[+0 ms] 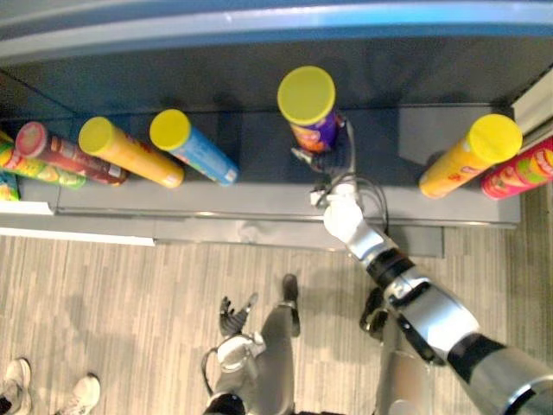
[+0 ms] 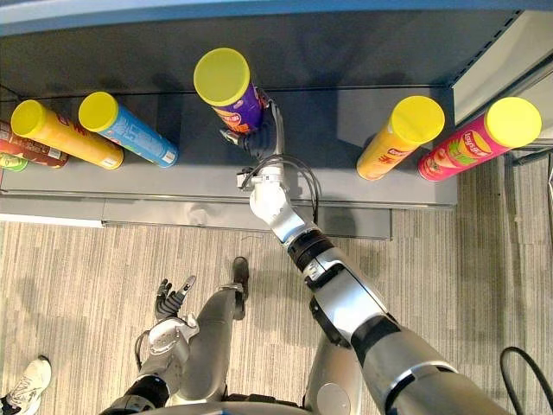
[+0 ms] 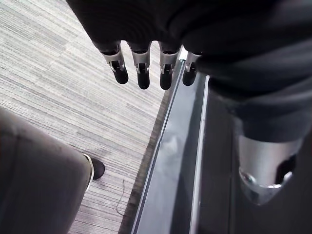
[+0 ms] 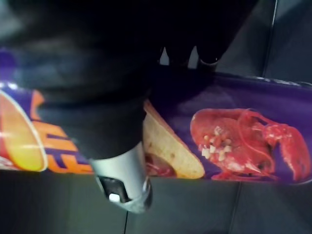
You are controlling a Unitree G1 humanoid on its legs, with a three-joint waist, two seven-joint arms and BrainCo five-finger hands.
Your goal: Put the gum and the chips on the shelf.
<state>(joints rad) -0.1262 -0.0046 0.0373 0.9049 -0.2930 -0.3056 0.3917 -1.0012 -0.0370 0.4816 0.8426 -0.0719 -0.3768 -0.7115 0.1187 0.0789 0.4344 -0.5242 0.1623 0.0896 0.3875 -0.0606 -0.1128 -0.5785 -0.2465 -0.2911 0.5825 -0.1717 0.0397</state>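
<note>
- Shelf (image 2: 173, 186): across 12 o'clock, floor (image 2: 86, 259) before it.
- Centre chips can (image 2: 226, 86): upright just above shelf, right robot hand (image 2: 262, 130) round its 4 o'clock side.
- Left neighbour can (image 2: 130, 131): on shelf, 9 o'clock of centre.
- Right neighbour can (image 2: 399, 138): on shelf, 3 o'clock.
- Left robot hand (image 2: 170, 300): over floor, 7 o'clock.

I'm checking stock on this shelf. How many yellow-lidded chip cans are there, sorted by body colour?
Orange cans: 2
Blue can: 1
Purple can, held in the right hand: 1
Pink-red can: 1
Total: 5
</note>
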